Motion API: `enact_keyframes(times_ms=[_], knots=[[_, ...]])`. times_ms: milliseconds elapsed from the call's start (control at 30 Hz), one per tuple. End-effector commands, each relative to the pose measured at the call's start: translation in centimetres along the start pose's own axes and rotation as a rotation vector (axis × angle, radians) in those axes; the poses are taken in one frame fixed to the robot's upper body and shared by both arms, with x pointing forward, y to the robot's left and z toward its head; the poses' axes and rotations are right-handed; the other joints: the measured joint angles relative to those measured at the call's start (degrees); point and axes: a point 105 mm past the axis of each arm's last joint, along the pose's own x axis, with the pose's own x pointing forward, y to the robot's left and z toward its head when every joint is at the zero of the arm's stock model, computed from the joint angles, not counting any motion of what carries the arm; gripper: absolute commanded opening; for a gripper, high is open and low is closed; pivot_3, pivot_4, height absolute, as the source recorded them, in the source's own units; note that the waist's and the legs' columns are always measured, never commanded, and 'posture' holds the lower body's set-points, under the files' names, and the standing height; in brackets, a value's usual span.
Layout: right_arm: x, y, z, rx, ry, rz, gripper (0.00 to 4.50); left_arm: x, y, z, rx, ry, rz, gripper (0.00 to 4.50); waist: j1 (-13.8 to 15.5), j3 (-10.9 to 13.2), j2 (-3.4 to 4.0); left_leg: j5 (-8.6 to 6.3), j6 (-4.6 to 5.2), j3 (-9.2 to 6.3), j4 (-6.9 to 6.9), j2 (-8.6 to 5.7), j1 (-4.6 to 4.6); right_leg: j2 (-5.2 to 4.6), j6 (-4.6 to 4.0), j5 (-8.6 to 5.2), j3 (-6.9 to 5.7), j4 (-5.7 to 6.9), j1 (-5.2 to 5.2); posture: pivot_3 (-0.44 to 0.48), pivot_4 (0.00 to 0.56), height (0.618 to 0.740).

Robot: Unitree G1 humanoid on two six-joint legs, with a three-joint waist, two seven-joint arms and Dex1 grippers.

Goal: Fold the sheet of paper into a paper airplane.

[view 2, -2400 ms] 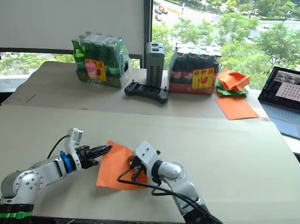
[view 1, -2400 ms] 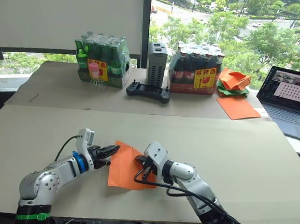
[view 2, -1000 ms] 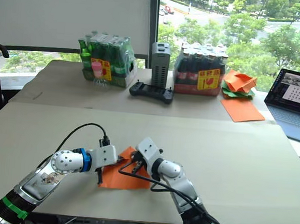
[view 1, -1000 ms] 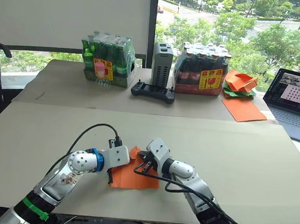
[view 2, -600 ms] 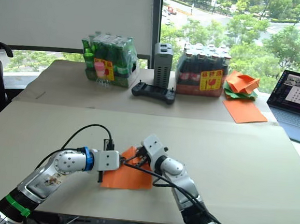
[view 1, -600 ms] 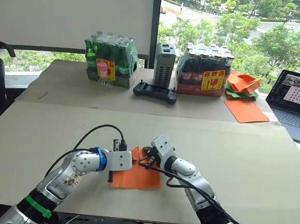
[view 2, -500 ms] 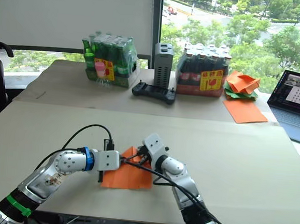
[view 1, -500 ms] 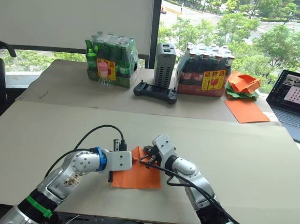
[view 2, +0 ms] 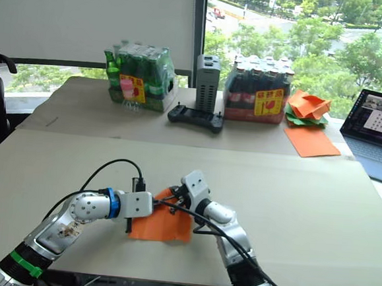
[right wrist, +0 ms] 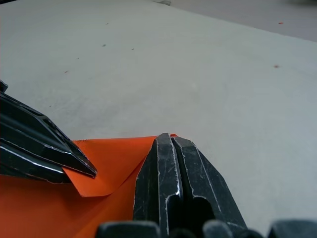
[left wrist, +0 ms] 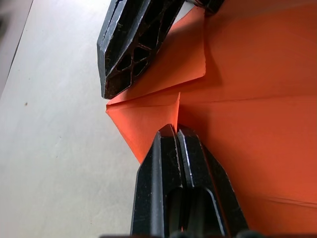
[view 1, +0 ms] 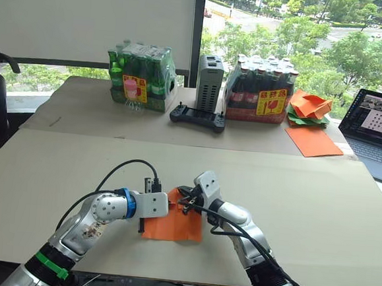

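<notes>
Orange sheet of paper (view 1: 175, 222) on the table (view 1: 319, 199), corners folded to a point, left gripper (left wrist: 176, 130) and right gripper (right wrist: 171, 140) both closed, tips pressing its folded end.

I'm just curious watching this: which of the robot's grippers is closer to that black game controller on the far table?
The right gripper. It sits at the far edge of the sheet of paper, roughly below the black controller. The left gripper is lower, at the paper's left edge, farther from it.

We see thin matt orange sheet of paper (left wrist: 237, 124) with sharp creases, matt beige table (view 1: 319, 199) faintly speckled, ribbed black plastic fingers (left wrist: 168, 168), silvery metal arm (view 1: 78, 230) shells
</notes>
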Motion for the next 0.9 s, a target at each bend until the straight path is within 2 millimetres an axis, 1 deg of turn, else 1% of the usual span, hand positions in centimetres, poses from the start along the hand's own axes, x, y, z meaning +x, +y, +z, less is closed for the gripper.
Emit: enact_keyframes(times_ms=[33, 167, 300, 467, 600, 700, 767, 900], knots=[[0.3, 0.4, -0.3, -0.013, -0.002, 0.015, 0.0, 0.8, -2.9, -1.2, -0.045, 0.039, -0.106, 0.02, -0.09, -0.01, 0.0, 0.0, 0.0, 0.0, 0.0, 0.0, 0.01, 0.0, 0.0, 0.0, 0.0, 0.0, 0.01, 0.0, 0.15, 0.74], [0.2, 0.3, -0.4, -0.013, -0.001, 0.02, 0.0, 0.7, -3.0, -1.2, -0.051, 0.039, -0.104, 0.02, -0.25, -0.02, 0.01, 0.0, 0.0, 0.0, 0.0, 0.01, 0.07, 0.01, 0.0, 0.0, 0.0, 0.02, 0.05, 0.0, 0.15, 0.74], [0.2, 0.7, -0.2, -0.034, -0.01, 0.053, 0.0, 0.7, -3.1, -1.3, -0.054, 0.042, -0.104, 0.02, -0.25, -0.02, 0.02, 0.0, 0.0, 0.0, 0.0, 0.01, 0.07, 0.01, 0.0, 0.0, 0.0, 0.02, 0.05, 0.0, 0.15, 0.74], [0.2, 1.4, 1.6, -0.01, -0.091, 0.1, 0.0, 0.6, -3.0, -1.3, -0.056, 0.045, -0.101, 0.02, -0.28, -0.02, 0.02, 0.0, 0.0, 0.0, 0.0, 0.01, 0.06, 0.01, 0.0, 0.0, 0.0, 0.02, 0.04, 0.0, 0.15, 0.74], [0.4, 2.5, 2.5, -0.051, -0.11, 0.17, 0.0, 0.6, -3.0, -1.4, -0.056, 0.046, -0.101, 0.02, -0.29, -0.01, 0.03, 0.0, 0.0, 0.0, 0.0, 0.01, 0.05, 0.01, 0.0, 0.0, 0.0, 0.03, 0.03, 0.0, 0.15, 0.74], [0.8, 2.8, 1.8, -0.082, -0.074, 0.18, 0.0, 0.7, -3.0, -1.4, -0.056, 0.044, -0.101, 0.02, -0.26, -0.01, 0.03, 0.0, 0.0, 0.0, 0.0, 0.01, 0.05, 0.01, 0.0, 0.0, 0.0, 0.03, 0.03, 0.0, 0.15, 0.74], [1.0, 2.2, 0.9, -0.089, -0.034, 0.147, 0.0, 0.8, -2.9, -1.3, -0.054, 0.043, -0.099, 0.02, -0.22, -0.01, 0.03, 0.0, 0.0, 0.0, 0.0, 0.01, 0.05, 0.01, 0.0, 0.0, 0.0, 0.03, 0.03, 0.0, 0.15, 0.74], [1.2, 1.2, -0.1, -0.094, 0.013, 0.089, 0.0, 0.8, -2.8, -1.3, -0.055, 0.042, -0.096, 0.02, -0.16, -0.02, 0.03, 0.0, 0.0, 0.0, 0.0, 0.0, 0.06, 0.0, -0.01, 0.0, 0.0, 0.04, 0.04, 0.0, 0.15, 0.74]])
